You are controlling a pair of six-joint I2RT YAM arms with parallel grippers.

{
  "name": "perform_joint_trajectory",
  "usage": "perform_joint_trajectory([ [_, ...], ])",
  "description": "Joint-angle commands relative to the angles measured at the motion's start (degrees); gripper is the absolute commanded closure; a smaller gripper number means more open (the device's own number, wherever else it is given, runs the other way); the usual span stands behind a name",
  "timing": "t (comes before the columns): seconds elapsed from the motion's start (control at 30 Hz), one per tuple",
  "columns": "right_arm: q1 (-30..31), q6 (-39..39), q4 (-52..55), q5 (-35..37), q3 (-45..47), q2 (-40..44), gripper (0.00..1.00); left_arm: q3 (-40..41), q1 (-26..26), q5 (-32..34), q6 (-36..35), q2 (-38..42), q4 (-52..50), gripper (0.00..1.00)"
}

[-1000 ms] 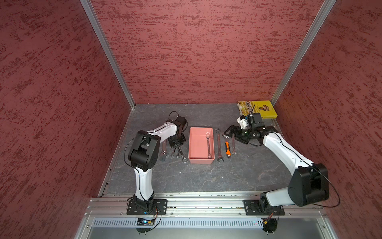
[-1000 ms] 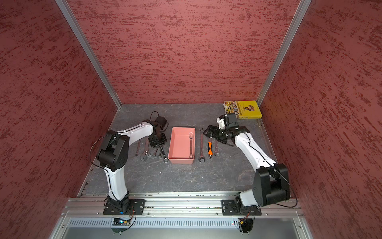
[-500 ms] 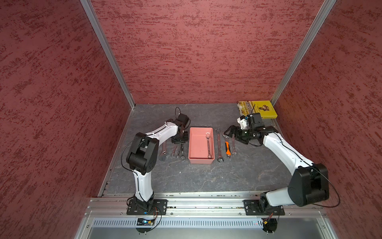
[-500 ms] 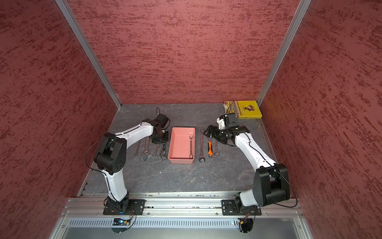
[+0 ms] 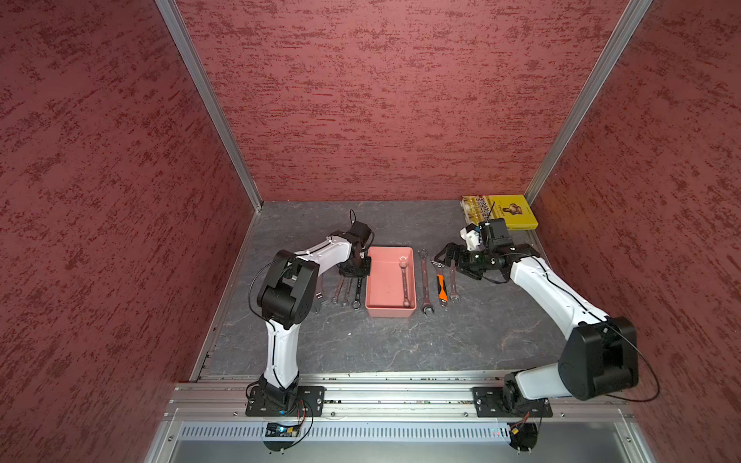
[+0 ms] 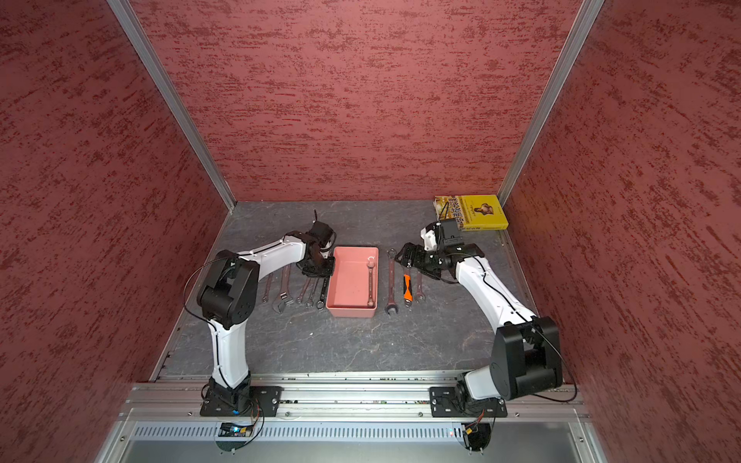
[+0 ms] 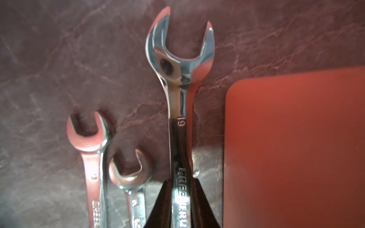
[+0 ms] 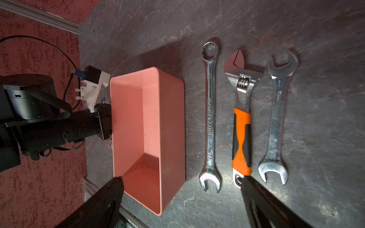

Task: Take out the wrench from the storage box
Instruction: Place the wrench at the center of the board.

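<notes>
Box [image 5: 385, 286] sits in the middle of the grey table [image 5: 361, 340]. It is pink, with low walls and round corners. One wrench [image 5: 405, 282] lies flat inside it, close to the right wall, and its open end points to the far side. Both top views show it there [image 6: 371, 282]. It is the one thing in the box [image 6: 349, 284].

The left pincer [image 7: 181, 179] is just beside the box's left wall, pointing down. Its black fingers [image 7: 164, 197] are narrow and hug the stem of the 19 wrench [image 7: 180, 126], one on each side. That wrench runs along the outside of the box, next to it [image 5: 357, 290]. Two small wrenches [image 7: 94, 158] [image 7: 134, 187] lie on its other side.

The right pincer [image 8: 181, 178] hangs to the right of the box, above the table, and it is wide open. Three tools lie side by side there: a long wrench [image 8: 210, 116], an orange wrench [image 8: 242, 126] and a fat wrench [image 8: 275, 118]. From this wrist view the box's near wall hides the wrench inside.

A yellow book [image 5: 501, 212] lies in the far right corner.
</notes>
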State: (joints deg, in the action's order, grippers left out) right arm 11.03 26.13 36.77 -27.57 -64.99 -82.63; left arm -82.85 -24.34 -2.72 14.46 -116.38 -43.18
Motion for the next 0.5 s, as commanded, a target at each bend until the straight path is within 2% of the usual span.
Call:
perform_joint_trajectory([
  [0.0, -0.36, -0.16, 0.63, 0.12, -2.85, 0.24, 0.02, -1.17, 0.42, 0.41, 0.04, -0.72, -0.52, 0.73],
  [0.13, 2.09, 0.39, 3.16, 1.87, -6.11, -0.51, 0.02, -1.99, 0.57, 0.55, 0.66, 1.80, -2.79, 0.60],
  [0.23, 5.22, 1.97, 4.51, 3.95, -9.07, -3.53, 0.02, -3.08, 0.82, 0.41, 1.26, 4.31, -4.71, 0.55],
  [0.37, 11.59, 5.76, 7.27, 8.33, -14.28, -7.37, 0.02, -3.77, 1.55, -0.64, 2.21, 7.72, -6.51, 0.48],
  [0.47, 17.84, 8.53, 11.20, 14.70, -18.92, -11.82, 0.05, -3.22, 2.99, -2.62, 3.21, 10.67, -6.62, 0.44],
])
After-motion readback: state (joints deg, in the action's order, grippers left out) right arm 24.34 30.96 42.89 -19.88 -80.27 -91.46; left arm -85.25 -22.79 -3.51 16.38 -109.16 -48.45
